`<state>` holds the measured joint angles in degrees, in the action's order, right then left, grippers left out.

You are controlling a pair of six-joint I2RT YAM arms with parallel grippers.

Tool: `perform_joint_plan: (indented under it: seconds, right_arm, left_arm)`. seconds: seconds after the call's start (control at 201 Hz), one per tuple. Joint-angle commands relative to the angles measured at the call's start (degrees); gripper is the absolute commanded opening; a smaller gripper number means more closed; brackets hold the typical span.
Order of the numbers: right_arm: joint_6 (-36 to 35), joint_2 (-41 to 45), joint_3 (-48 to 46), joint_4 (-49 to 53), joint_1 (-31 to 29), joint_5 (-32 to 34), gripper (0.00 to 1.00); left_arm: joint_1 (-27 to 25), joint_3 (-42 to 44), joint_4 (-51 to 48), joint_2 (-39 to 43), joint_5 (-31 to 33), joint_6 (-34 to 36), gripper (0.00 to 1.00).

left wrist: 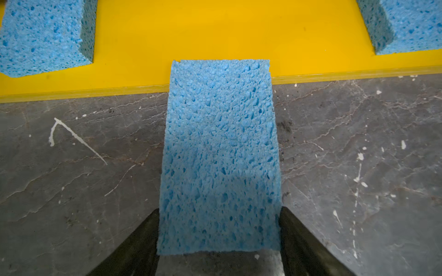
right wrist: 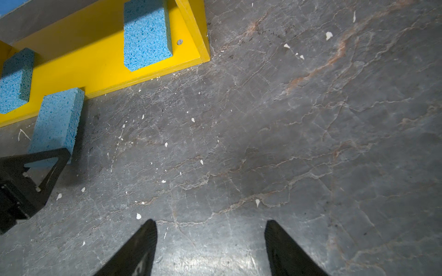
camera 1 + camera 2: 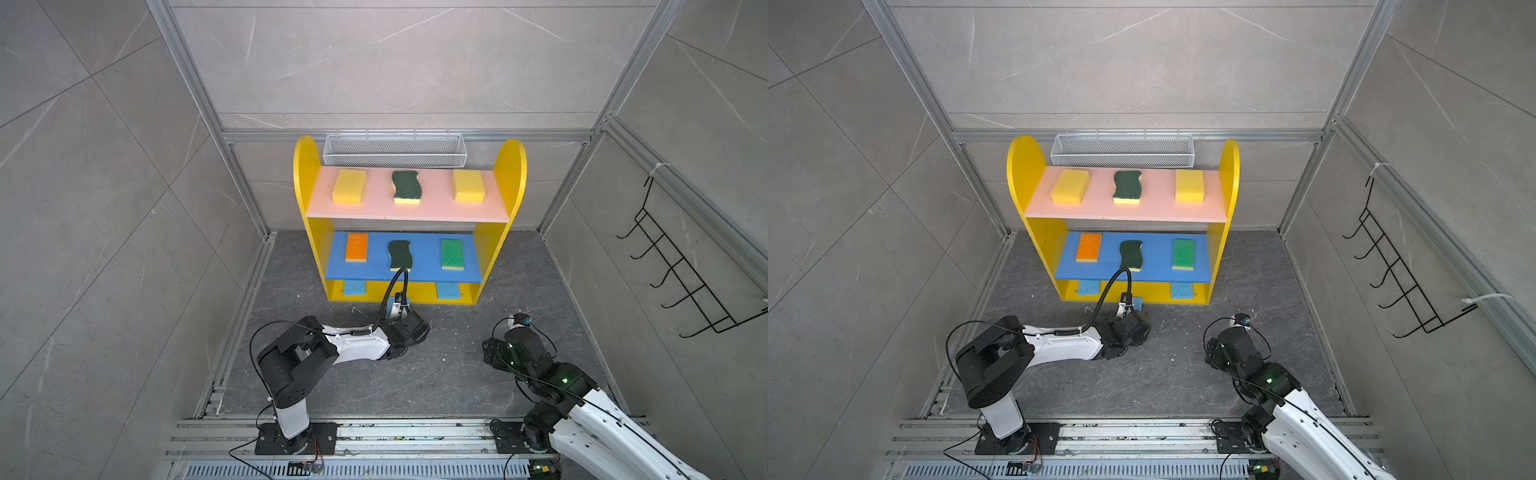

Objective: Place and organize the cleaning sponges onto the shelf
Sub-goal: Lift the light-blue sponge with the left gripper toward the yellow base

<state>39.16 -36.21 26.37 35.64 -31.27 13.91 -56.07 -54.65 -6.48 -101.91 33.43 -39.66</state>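
Shelf [image 3: 306,174]: pink board [image 3: 374,208] and blue board [image 3: 426,262] each carry three sponges, evenly spaced. Yellow base board [image 1: 215,35] holds two light-blue sponges [image 1: 43,35], one toward each end, with the middle slot bare. Third light-blue sponge [image 1: 220,143] lies lengthwise, far end just over the base's front lip, the rest above the floor [image 1: 83,167]. Left gripper [image 1: 219,210] flanks its long sides and seems clamped on it, though contact is hard to read. Right gripper [image 2: 210,222] is spread, empty, well apart. Last placement in hand; next, push straight in between the neighbours, then release.
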Motion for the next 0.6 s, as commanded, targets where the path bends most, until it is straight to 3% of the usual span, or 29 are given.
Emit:
perform_joint_plan:
  seconds: [0.0,0.597]
  right_arm:
    - [-1.0,0.2,0.8,0.8,-0.2,-0.2,0.73]
    - [-0.9,-3.3,-0.2,-2.6,-0.1,-1.5,0.72]
  left_arm:
    - [0.7,-2.6,4.4,-0.6,3.2,2.2,0.74]
    - [4.6,-4.2,10.5,-3.2,0.6,5.9,0.73]
